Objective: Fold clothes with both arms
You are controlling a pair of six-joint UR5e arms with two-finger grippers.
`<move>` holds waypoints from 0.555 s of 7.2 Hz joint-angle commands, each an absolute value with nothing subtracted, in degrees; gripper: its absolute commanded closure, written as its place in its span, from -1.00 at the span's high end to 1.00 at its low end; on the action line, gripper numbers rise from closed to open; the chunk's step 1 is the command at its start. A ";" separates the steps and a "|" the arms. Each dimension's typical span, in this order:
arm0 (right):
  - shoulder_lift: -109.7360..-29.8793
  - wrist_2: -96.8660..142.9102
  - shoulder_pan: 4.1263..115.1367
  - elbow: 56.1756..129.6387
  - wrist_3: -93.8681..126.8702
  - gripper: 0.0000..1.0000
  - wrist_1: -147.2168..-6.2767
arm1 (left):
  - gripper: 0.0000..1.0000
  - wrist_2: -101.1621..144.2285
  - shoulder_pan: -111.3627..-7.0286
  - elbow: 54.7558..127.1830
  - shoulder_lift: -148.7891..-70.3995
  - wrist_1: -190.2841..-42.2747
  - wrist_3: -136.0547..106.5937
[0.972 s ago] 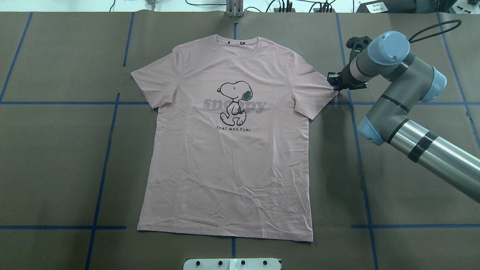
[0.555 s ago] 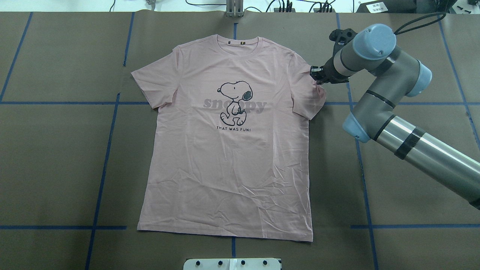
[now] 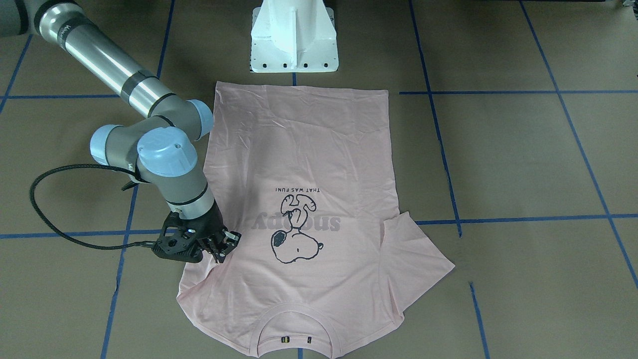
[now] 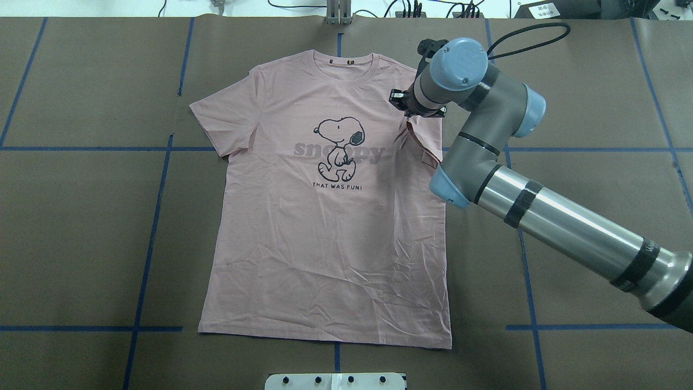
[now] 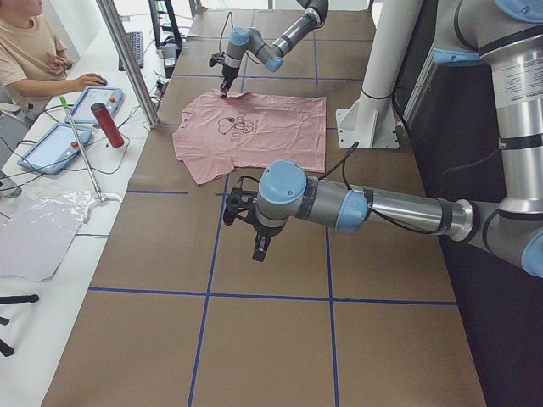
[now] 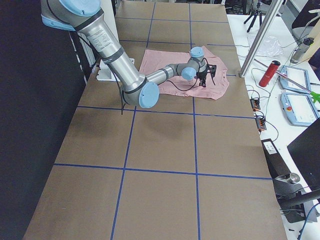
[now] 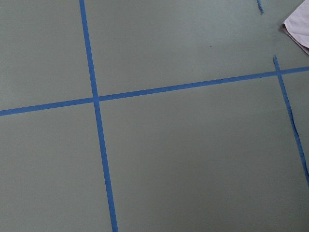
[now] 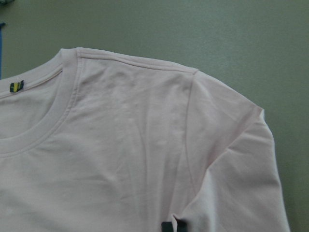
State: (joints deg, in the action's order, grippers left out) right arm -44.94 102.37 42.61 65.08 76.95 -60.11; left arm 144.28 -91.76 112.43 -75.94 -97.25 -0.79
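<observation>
The pale pink T-shirt [image 4: 325, 244] lies flat, print up, on the brown table, its collar on the far side from the robot. My right gripper [image 4: 405, 105] is shut on the shirt's right sleeve and holds it lifted and folded inward over the shoulder. It also shows in the front-facing view [image 3: 220, 248]. The right wrist view shows the collar, the shoulder and the doubled-over sleeve [image 8: 231, 183]. My left gripper [image 5: 257, 248] hangs over bare table well off the shirt's left side, and I cannot tell whether it is open. The left wrist view shows mostly bare table and a corner of the shirt.
The white pedestal base [image 3: 293, 37] stands at the shirt's hem side. Blue tape lines [image 4: 151, 216] grid the table. Beyond the far edge are a metal post [image 5: 127, 59], a red bottle [image 5: 108, 125], tablets and a seated operator [image 5: 30, 51].
My right gripper has moved left from beside the shirt to over its right shoulder, pulling the sleeve up and inward. The rest of the shirt has not moved.
</observation>
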 commanded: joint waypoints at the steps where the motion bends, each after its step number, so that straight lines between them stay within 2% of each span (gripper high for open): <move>1: -41.75 100.81 42.10 60.92 77.00 -0.78 -60.03 | 1.00 145.37 -91.67 112.15 -75.94 -97.21 -1.23; 2: -41.05 99.51 42.10 60.65 76.99 0.98 -60.03 | 1.00 147.55 -91.41 112.06 -76.81 -97.64 -1.32; 4: -41.57 99.67 42.27 62.56 71.58 1.00 -60.03 | 0.99 150.29 -87.40 110.05 -83.27 -100.44 -10.31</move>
State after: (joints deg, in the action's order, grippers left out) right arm -41.32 99.67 42.19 61.45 74.88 -60.00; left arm 149.16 -90.21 111.43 -78.97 -98.44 -4.60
